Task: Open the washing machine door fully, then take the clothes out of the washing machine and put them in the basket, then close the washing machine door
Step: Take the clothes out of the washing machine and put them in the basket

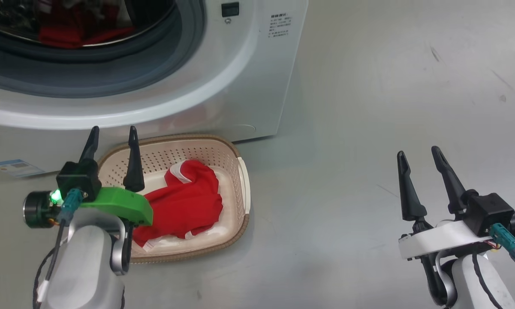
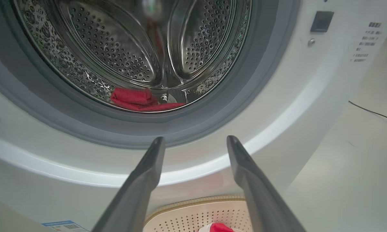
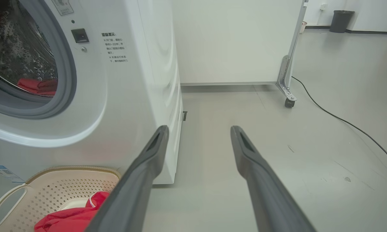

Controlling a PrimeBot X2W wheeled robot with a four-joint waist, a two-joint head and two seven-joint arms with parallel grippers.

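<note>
Red clothes (image 1: 184,201): lying bunched in the basket (image 1: 236,150), stretching diagonally from its near left corner toward its far right wall and turning white trim toward the washer (image 1: 248,86). More of the same red lying low in the steel drum (image 2: 116,48), running crosswise along the front lip behind the grey gasket (image 2: 212,122). Seeing the basket sitting on the floor (image 1: 368,128) just before the washer, laying its long axis along that front. Hovering over the basket's left end: left gripper (image 1: 113,128), spreading empty fingers, pointing at the drum. Hanging well to the right over floor: right gripper (image 1: 417,150), likewise spreading empty fingers, pointing past the washer's side.
</note>
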